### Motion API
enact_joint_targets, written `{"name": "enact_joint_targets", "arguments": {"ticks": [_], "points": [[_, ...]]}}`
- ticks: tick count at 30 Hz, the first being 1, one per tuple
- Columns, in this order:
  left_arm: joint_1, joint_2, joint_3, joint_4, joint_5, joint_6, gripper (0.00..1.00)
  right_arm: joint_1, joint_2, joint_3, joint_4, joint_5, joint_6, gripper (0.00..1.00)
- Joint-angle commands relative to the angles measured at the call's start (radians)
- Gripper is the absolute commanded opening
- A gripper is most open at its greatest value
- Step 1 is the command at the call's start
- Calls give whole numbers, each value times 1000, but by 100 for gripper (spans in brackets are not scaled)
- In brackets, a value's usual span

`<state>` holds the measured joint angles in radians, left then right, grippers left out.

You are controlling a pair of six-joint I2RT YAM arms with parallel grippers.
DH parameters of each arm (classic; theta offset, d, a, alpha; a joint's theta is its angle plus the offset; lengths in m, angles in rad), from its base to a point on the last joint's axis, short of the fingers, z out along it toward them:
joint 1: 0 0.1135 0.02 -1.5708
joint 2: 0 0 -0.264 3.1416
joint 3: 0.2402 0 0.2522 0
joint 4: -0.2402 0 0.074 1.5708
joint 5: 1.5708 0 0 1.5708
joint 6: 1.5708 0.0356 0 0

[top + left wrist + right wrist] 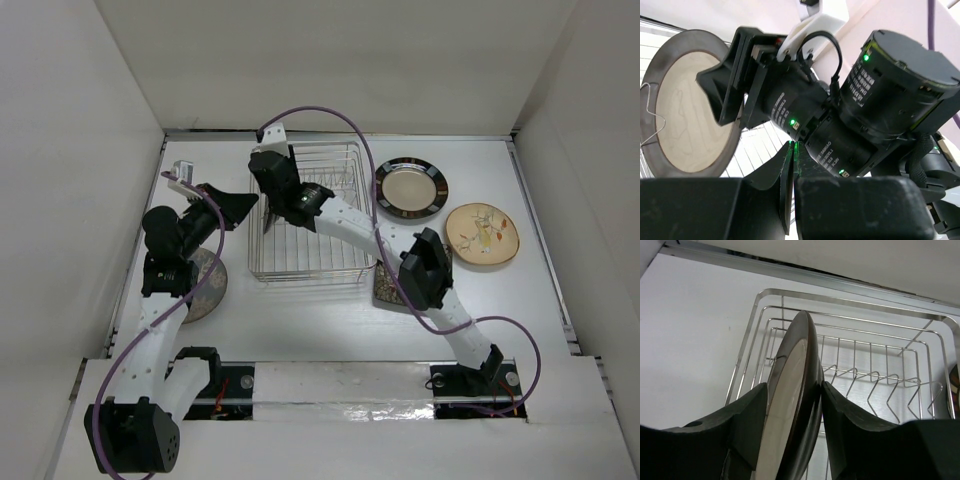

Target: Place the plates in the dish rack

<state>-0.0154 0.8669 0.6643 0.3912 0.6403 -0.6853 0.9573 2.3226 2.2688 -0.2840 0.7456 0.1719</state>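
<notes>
A dark-rimmed cream plate [790,355] is being stood on edge in the dish rack's [865,375] left end, flanked by the right gripper's [794,387] jaws. Whether it is being clamped cannot be told. The left gripper's [234,205] jaws are being held together just left of the dish rack.

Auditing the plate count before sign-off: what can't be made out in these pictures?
- Top view: square plate mostly under the right arm.
- Top view: left-side plate half covered by the left arm.
- Right wrist: upright plate, foot hidden by the right pincer; gripped or free, unclear.
</notes>
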Motion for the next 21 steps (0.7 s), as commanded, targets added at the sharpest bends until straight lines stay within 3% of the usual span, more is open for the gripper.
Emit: {"name": "enact_joint_targets", "arguments": {"ticks": [1,7,14,18,21], "points": [[5,-26,9,44,-5,-7,0,8,-78,-25,72,-9,32,52],[15,-29,20,41,-13,-10,0,8,-126,-112,103,-5,49,54],[35,-46,31,15,-57,7,0,8,-305,-308,201,-63,54,67],[35,-68,34,-6,-114,18,9,8,-448,-417,229,-118,41,81],[35,-91,50,-38,-172,33,17,8,-541,-526,249,-196,38,84]]}}
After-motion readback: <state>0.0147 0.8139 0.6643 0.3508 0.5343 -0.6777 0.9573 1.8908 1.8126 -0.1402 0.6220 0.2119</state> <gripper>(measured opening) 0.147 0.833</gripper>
